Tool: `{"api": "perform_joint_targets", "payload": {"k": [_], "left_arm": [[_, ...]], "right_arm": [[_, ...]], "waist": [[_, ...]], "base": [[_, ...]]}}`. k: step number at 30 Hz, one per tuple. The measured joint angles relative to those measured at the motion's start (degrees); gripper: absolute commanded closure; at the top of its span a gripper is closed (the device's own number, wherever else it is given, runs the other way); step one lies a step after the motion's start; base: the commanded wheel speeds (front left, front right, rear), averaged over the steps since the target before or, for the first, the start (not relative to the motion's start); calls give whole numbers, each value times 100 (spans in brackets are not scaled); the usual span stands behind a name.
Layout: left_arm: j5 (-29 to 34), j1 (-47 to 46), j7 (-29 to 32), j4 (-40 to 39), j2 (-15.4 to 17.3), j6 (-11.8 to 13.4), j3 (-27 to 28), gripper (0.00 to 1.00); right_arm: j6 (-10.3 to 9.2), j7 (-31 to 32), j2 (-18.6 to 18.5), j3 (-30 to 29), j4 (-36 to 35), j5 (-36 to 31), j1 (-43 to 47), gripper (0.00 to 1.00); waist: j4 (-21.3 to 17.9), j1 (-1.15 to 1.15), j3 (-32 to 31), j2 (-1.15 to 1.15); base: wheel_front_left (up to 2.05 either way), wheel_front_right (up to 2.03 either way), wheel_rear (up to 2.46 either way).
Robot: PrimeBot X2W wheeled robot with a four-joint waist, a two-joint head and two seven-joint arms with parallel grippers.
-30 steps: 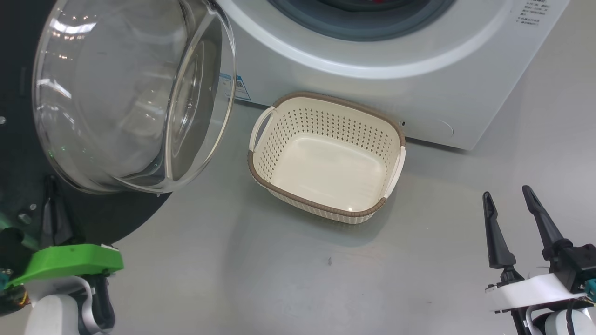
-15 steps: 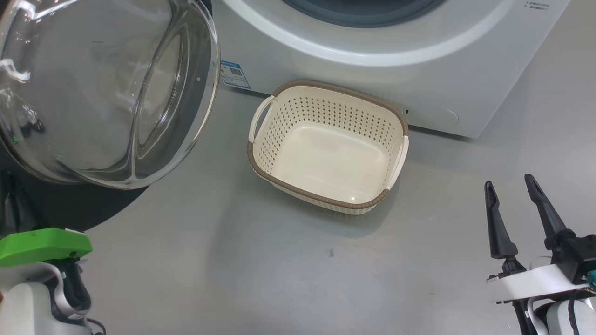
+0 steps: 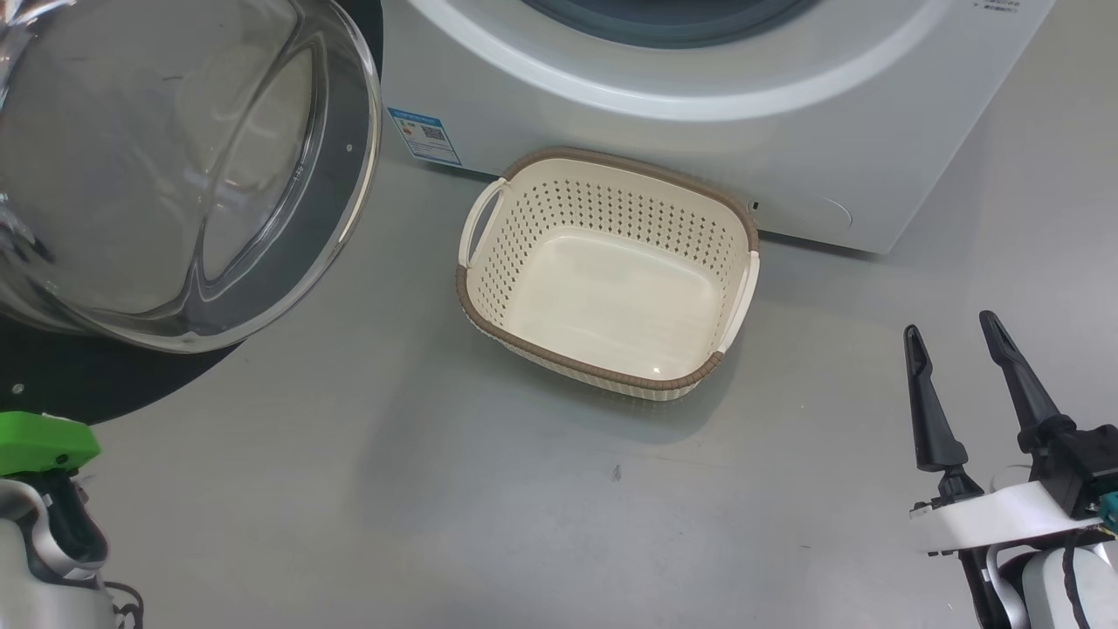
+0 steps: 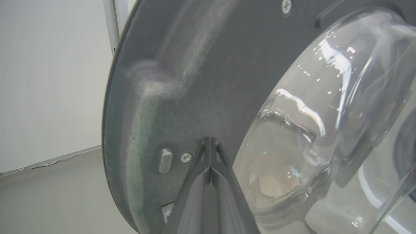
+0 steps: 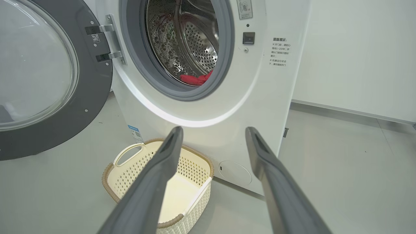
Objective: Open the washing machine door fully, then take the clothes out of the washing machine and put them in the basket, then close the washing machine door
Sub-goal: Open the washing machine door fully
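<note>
The washing machine point(image 3: 699, 87) stands at the top of the head view, its door point(image 3: 175, 175) swung out to the left, clear glass bowl toward me. My left gripper point(image 4: 209, 140) is shut, its tips pressed against the dark inner rim of the door point(image 4: 182, 81) beside a screw. Red clothes point(image 5: 195, 79) lie low in the steel drum. The cream basket point(image 3: 611, 210) sits empty on the floor in front of the machine. Over the floor right of the basket, my right gripper point(image 3: 949, 323) is open and holds nothing.
A blue label point(image 3: 424, 135) marks the machine's lower front. Grey floor point(image 3: 393, 489) spreads between basket and arms. In the right wrist view the door point(image 5: 94, 97) hangs on its hinges left of the opening, and a white wall point(image 5: 357, 48) rises on the right.
The door has swung further to the left, with my left arm moving left and low along with it. The head view has shifted a little. My right gripper has stayed open, nearly still.
</note>
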Motion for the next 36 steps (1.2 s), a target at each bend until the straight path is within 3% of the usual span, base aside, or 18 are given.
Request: {"api": "perform_joint_targets", "payload": {"k": [12,25,36], "left_arm": [[175,-64,0,144,-33,-15,64,100],[537,644,0,-331,-278,-261,-11,100],[894,1303,0,-980,-344,-517,-740,100]], "right_arm": [[1,0,13,66,109,8,-35,0],[1,0,89,227,252,25,-26,0],[1,0,178,271,323,26,62,0]], "waist": [[-43,0,-152,0],[-89,0,-500,0],[-164,0,-735,0]], "base": [[0,0,0],[0,0,0],[0,0,0]]}}
